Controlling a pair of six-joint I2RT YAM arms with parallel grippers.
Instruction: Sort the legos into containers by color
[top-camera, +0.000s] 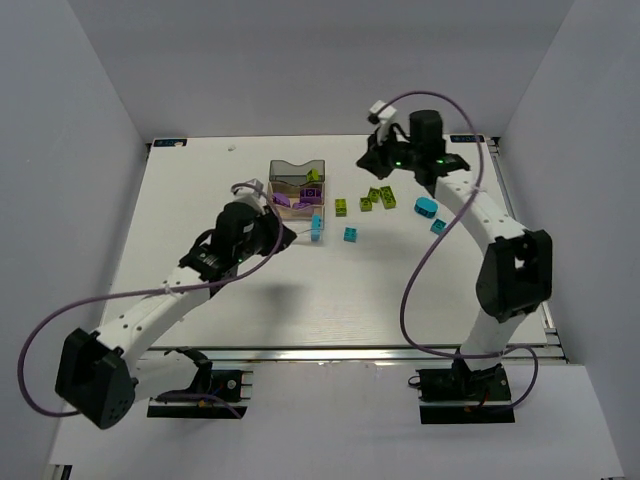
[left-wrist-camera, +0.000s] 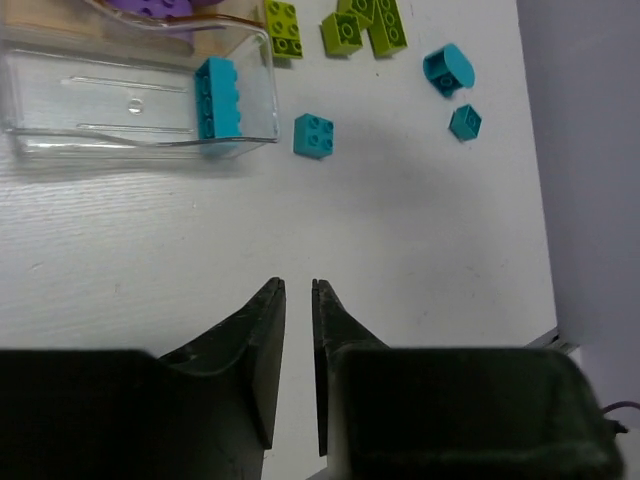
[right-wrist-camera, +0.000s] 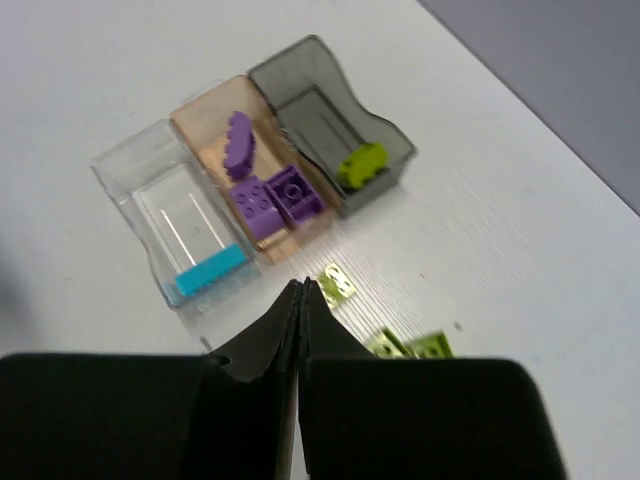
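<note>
Just ahead of the left hand (left-wrist-camera: 298, 285), the clear bin (left-wrist-camera: 100, 100) holds one long cyan brick (left-wrist-camera: 217, 97) against its end wall, so cyan evidently goes there. This hand's jaws stand almost together, a thin slit between them and nothing held. A small cyan brick (left-wrist-camera: 314, 135) lies on the table (left-wrist-camera: 400, 250) beyond the fingertips, just beside that bin. It looks the handiest next pick, though the jaws would have to widen first.

Below the right hand (right-wrist-camera: 302, 285), which is closed tight and empty, the amber bin (right-wrist-camera: 205, 125) holds the purple bricks (right-wrist-camera: 262, 205) and the grey bin (right-wrist-camera: 310, 100) one lime brick (right-wrist-camera: 361, 165). Loose lime bricks (right-wrist-camera: 337, 285) lie near its fingertips, probably its share.
</note>
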